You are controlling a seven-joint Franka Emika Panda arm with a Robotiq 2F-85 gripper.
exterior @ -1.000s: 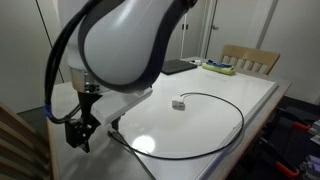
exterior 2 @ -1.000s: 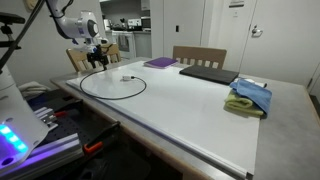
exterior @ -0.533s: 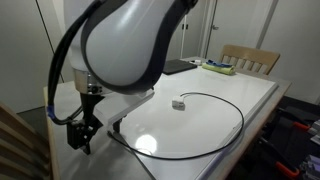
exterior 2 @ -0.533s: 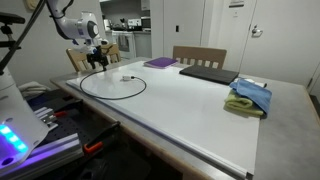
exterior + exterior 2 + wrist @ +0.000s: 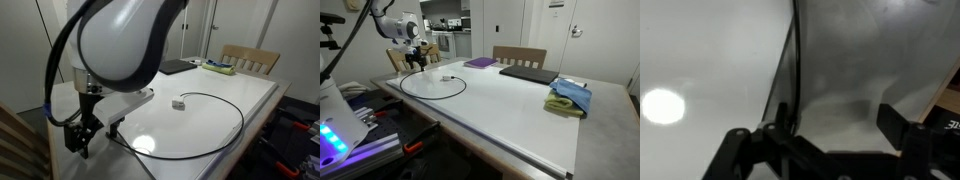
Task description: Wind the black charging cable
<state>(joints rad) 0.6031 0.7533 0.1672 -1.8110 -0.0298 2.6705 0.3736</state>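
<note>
The black charging cable (image 5: 236, 118) lies in a wide loop on the white table (image 5: 200, 125). Its small white-grey plug (image 5: 178, 103) rests inside the loop. The loop (image 5: 433, 96) and plug (image 5: 448, 76) also show at the table's far left end. My gripper (image 5: 81, 140) hangs at the table's corner edge, by the cable's end, and also shows in an exterior view (image 5: 417, 58). In the wrist view the gripper (image 5: 835, 118) is open with a wide gap. The cable (image 5: 788, 60) runs close beside one finger; I cannot tell if they touch.
A purple notebook (image 5: 479, 62), a dark laptop (image 5: 527, 73) and folded blue and green cloths (image 5: 569, 97) lie further along the table. Wooden chairs (image 5: 519, 56) (image 5: 248, 58) stand at its sides. The gripper is by the table edge (image 5: 940, 95).
The gripper has sunk slightly at the table corner. The cable and plug have not moved.
</note>
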